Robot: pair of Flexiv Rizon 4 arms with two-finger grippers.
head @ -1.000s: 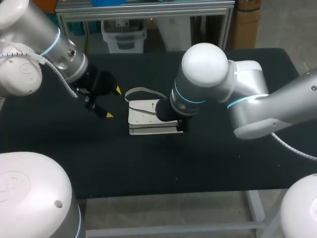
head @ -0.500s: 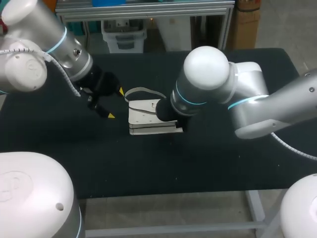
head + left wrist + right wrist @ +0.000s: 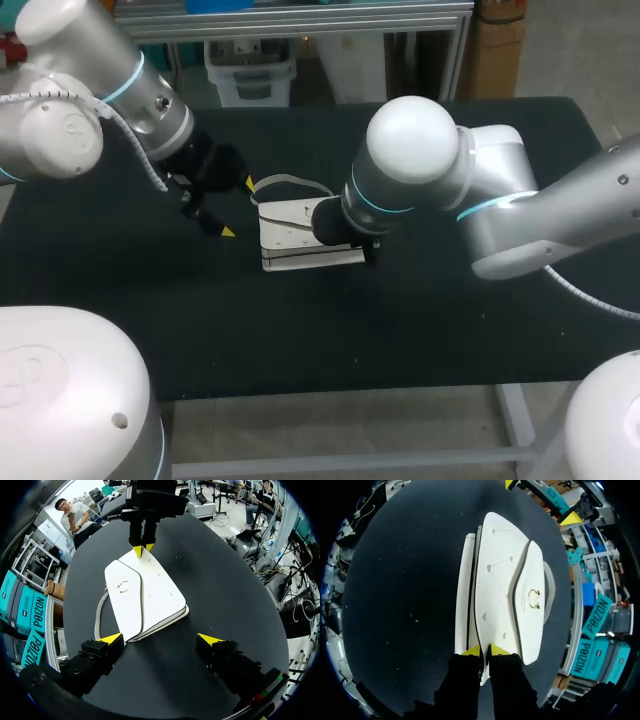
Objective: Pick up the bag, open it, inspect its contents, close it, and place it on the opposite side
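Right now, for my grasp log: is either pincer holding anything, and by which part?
The right pincer seems to pinch the white bag by the edge at its end nearest that arm. The left pincer is open, holding nothing.

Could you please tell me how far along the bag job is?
Early. Nothing looks finished: the bag lies flat on the table with its flap closed. In hand: the right end effector pinches its edge; the left end effector, open, hovers near. Opening, inspecting, closing and moving remain.
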